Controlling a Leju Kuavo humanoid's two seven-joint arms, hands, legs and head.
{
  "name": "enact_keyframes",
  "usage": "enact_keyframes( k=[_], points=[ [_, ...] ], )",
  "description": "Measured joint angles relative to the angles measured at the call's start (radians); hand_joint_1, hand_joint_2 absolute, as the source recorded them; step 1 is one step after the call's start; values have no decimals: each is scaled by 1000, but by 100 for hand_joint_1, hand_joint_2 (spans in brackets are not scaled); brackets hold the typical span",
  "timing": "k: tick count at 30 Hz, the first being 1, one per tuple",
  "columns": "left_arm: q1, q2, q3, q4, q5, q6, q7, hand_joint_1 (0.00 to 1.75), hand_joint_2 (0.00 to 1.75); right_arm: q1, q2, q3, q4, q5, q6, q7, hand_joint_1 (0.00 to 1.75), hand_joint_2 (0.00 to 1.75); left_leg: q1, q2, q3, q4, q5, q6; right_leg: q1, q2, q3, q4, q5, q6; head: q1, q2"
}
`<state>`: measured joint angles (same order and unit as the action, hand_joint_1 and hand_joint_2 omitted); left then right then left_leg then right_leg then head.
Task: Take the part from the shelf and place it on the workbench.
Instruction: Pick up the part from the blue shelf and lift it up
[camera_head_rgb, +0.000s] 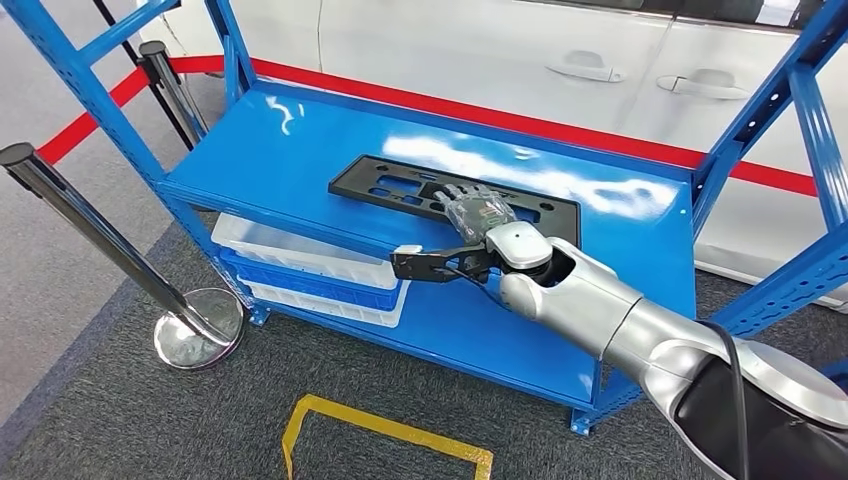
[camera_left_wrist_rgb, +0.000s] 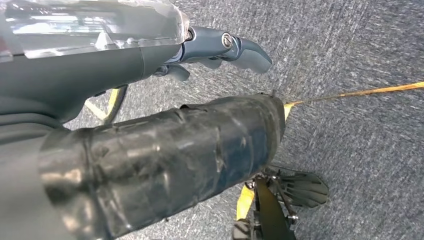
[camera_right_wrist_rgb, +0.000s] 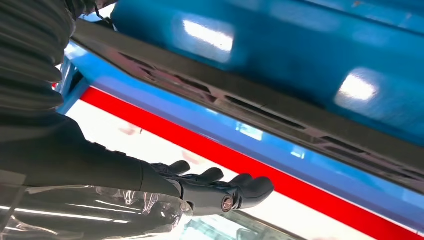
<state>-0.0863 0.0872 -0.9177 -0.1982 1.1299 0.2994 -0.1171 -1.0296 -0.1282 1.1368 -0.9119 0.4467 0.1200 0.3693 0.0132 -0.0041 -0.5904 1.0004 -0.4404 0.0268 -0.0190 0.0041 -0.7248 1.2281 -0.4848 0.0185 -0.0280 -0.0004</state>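
Hovering right robot hand (camera_head_rgb: 470, 212) over unlabelled part (camera_head_rgb: 400, 186).

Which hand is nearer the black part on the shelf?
Right. The right hand hovers over the black part on the blue shelf; the left hand hangs over the floor.

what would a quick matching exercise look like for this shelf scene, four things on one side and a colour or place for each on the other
Things:
1. black part
2. white trays
3. stanchion base
4. yellow tape outline

Places or states:
A. on the grey carpet in front of the shelf
B. lying flat on the blue shelf top, under the right hand
C. shiny disc on the floor, left of the shelf
D. stacked on the lower shelf level

Pairs: 1-B, 2-D, 3-C, 4-A
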Motion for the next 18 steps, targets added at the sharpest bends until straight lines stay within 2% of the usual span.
enact_keyframes(
  k=[2,3,7,9,11,12,13,14,15,16,17,18],
  points=[
    [0,-1,0,0,0,0,0,0,0,-1,0,0,3,0,-1,-1,0,175,1,-3,-2,18,-15,-11,-2,-1,54,-117,49,-1,0,0],
    [-1,0,0,0,0,0,0,0,0,0,1,0,4,0,-2,-3,0,175,0,-4,-5,25,-20,-18,-1,0,69,-149,55,-5,0,0],
    [1,-1,-1,0,0,0,0,0,0,3,2,0,11,0,-6,-7,0,175,0,-4,-12,34,-29,-37,2,2,77,-165,49,-30,0,0],
    [0,-2,-1,0,-1,0,-1,0,0,2,2,-1,14,1,-7,-8,0,175,1,-1,-40,98,-65,-45,-2,3,84,-171,49,-41,-4,0],
    [-1,-2,-2,0,0,0,-1,0,0,4,3,-1,15,1,-7,-9,0,175,1,0,-105,227,-118,-51,0,3,89,-172,46,-47,-6,0],
    [-1,-1,-2,0,0,0,-1,0,0,6,3,-1,17,1,-6,-9,0,175,1,0,-135,279,-131,-52,2,3,91,-172,45,-48,-6,0],
    [0,-1,-2,0,0,0,-1,0,0,8,3,-1,18,1,-6,-9,0,175,1,0,-156,307,-129,-51,3,3,93,-172,43,-49,-6,0],
    [1,-2,-2,0,0,0,-1,0,0,9,3,-1,19,1,-6,-9,0,175,1,0,-155,291,-105,-48,4,4,97,-172,40,-49,-6,0],
    [2,-2,-2,0,0,0,-1,0,0,9,3,-1,20,1,-6,-9,0,175,0,0,-135,238,-67,-44,5,4,102,-172,38,-49,-6,0],
    [3,-1,-2,0,0,0,-1,0,0,8,4,-1,21,1,-7,-9,0,175,-2,-1,-105,165,-28,-36,6,5,107,-172,35,-49,-6,0],
    [2,0,-2,0,0,0,-2,0,0,7,4,-1,21,1,-7,-9,0,175,-5,-1,-73,98,-1,-29,8,5,110,-173,32,-47,-6,0],
    [1,0,-3,0,0,0,-3,0,0,6,4,-1,21,1,-7,-10,0,175,-8,-1,-51,51,13,-22,9,6,112,-175,31,-44,-6,0]
  ],
)
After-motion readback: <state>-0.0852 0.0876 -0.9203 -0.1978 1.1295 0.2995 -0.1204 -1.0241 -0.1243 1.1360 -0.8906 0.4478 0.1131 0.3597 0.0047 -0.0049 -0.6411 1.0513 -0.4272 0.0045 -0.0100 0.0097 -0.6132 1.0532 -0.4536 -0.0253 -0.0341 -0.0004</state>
